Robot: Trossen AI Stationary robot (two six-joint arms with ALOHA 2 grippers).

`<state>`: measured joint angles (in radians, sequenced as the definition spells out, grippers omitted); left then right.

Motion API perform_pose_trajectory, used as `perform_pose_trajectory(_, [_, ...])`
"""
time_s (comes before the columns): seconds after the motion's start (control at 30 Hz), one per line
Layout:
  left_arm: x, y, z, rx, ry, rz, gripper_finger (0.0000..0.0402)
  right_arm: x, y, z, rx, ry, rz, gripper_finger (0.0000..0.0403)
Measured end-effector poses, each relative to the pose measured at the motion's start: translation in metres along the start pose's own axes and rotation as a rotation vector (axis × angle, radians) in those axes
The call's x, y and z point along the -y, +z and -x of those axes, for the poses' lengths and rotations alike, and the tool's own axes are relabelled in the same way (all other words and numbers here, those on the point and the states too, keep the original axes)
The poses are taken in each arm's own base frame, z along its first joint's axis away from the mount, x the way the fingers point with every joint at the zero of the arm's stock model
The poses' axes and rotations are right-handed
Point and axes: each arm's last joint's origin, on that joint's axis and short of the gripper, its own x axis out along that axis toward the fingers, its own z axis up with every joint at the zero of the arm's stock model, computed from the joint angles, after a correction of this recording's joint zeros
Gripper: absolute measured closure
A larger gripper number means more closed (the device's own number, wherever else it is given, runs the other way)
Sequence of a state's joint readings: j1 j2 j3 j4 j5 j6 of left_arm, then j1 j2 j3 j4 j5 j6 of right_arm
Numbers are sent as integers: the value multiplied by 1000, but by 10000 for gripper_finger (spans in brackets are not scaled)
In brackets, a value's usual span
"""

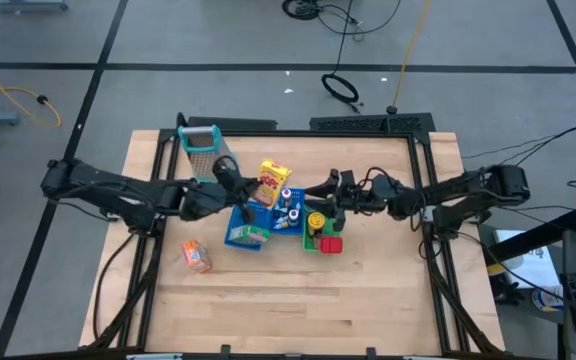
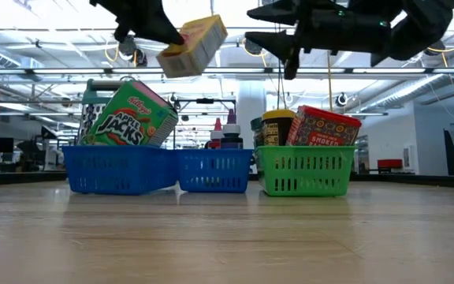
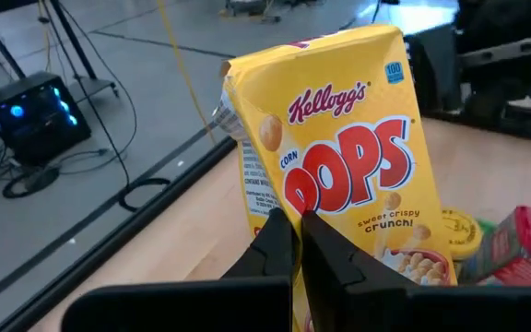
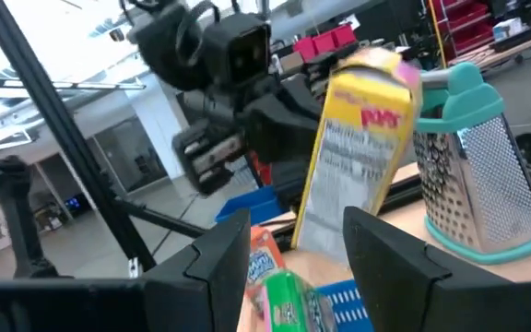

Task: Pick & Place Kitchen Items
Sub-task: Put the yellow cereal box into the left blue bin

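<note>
A yellow box (image 2: 194,46) of corn cereal is hanging tilted in the air above the blue trays (image 2: 158,169), pinched at one edge by the left gripper (image 3: 295,242), whose fingers are closing flat on the cardboard. Across the gap, the right gripper (image 4: 293,244) is hovering with its fingers parted and empty, level with the box and just beside it, above the green tray (image 2: 303,170) holding a yellow-lidded jar (image 2: 279,126) and a red block (image 2: 325,126). A green cereal box (image 2: 128,117) is leaning in the nearer blue tray, small bottles (image 2: 225,134) are standing in the next, and an orange packet (image 1: 197,256) is lying alone on the table (image 1: 368,300). The grip looks thin and off-centre, so the box may swing or slip if moved quickly. The two arms are also working close together, risking a knock. A metal grater (image 1: 201,150) is standing behind.
</note>
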<state>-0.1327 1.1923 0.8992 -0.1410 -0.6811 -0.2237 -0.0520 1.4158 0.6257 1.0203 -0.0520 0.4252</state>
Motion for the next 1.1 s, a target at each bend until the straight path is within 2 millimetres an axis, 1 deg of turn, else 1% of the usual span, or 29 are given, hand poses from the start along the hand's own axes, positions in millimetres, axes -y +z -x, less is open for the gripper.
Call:
perform_pose_trajectory(0.13, [9,-4,-9,8,-8,-20,401,2,-2,-8,5,-30,-6,234])
perform_pose_trajectory(0.23, [15,-4,-13,27,-12,-44,401,6,-8,-11,-10,-70,-14,234])
perform_pose_trajectory(0.43, [20,-5,-18,52,17,-71,401,7,-8,-23,-7,-55,-34,234])
perform_pose_trajectory(0.53, [22,-7,-21,54,33,-87,402,5,-8,-28,-35,0,-26,232])
perform_pose_trajectory(0.6, [23,-7,-22,57,37,-85,401,2,-5,-30,-39,22,-9,226])
perform_pose_trajectory(0.8, [24,-8,-21,53,52,-99,401,5,-6,-31,-46,-49,13,194])
perform_pose_trajectory(1.1, [26,-9,-18,59,95,-160,402,1,-11,-31,-89,-23,11,155])
